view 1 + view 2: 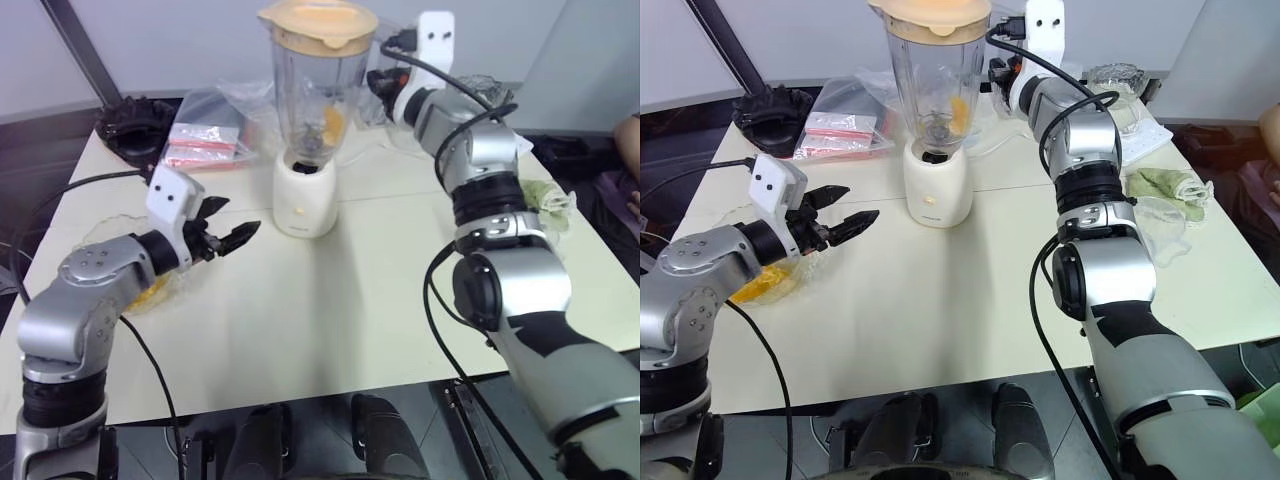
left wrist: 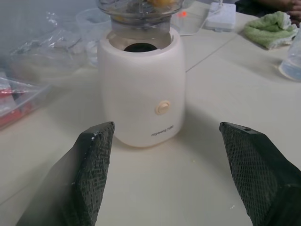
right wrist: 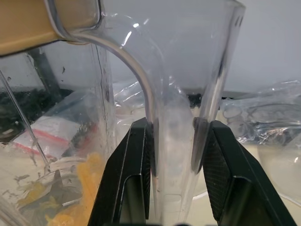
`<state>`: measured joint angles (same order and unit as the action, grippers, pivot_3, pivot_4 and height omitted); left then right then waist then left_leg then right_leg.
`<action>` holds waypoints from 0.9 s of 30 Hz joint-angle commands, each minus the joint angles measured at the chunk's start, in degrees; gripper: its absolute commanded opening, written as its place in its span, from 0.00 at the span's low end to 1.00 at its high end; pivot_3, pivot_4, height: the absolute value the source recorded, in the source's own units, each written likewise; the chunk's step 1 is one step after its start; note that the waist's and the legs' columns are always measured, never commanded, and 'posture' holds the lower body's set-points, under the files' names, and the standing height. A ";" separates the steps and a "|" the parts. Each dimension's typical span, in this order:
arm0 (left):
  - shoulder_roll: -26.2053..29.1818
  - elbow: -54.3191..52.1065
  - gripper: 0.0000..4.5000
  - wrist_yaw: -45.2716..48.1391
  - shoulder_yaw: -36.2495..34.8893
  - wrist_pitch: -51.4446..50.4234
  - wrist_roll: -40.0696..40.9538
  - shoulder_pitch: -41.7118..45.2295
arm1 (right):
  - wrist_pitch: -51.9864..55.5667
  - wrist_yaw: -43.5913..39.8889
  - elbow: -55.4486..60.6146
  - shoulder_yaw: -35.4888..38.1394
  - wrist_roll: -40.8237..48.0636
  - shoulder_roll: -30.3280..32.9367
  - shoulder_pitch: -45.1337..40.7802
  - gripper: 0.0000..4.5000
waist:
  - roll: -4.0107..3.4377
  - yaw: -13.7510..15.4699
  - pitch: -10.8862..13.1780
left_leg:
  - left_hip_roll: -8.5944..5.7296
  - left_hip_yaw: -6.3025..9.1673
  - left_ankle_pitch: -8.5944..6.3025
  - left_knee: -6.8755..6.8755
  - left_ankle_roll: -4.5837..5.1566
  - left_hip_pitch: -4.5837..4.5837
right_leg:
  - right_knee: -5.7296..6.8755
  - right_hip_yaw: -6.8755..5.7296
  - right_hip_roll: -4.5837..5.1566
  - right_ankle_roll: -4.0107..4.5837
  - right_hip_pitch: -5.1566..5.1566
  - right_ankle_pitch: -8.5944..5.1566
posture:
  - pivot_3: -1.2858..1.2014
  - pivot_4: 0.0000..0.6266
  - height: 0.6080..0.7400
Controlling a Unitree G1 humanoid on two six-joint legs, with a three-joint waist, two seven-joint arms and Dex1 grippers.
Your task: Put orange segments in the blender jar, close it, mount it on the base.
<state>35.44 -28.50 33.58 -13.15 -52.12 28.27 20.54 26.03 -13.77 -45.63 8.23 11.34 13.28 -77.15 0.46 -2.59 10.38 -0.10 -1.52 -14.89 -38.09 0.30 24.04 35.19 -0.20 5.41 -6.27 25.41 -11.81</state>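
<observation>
Blender jar (image 1: 318, 80) just above base (image 1: 304, 196), handle in R gripper (image 3: 175, 155)

blender jar (image 1: 312, 95) just above base (image 1: 305, 196) | orange segments (image 1: 333, 124) in jar | table (image 1: 330, 310) beneath

blender jar (image 1: 312, 90): clear glossy plastic | base (image 2: 141, 89): smooth white plastic | fingers (image 2: 91, 169): black, rough-textured pads | towel (image 2: 273, 29): green cloth
</observation>
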 commanded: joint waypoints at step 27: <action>1.62 -1.30 0.83 -2.68 -1.10 1.15 3.32 1.24 | 0.34 0.73 4.49 -3.17 -4.00 -0.32 4.56 0.21 | 0.01 0.33 -0.01 | 0.00 0.07 0.05 -0.01 -0.09 -0.61 | 0.01 0.01 -0.02 0.04 -0.60 0.00 | 0.52 0.24 1.00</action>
<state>36.07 -28.49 30.99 -12.58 -51.95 30.75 20.51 24.99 -13.21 -43.88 5.24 7.58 12.39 -72.86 0.47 -2.26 10.37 -0.09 -1.45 -14.84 -38.10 0.22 23.43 35.19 -0.20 5.40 -6.23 24.81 -11.81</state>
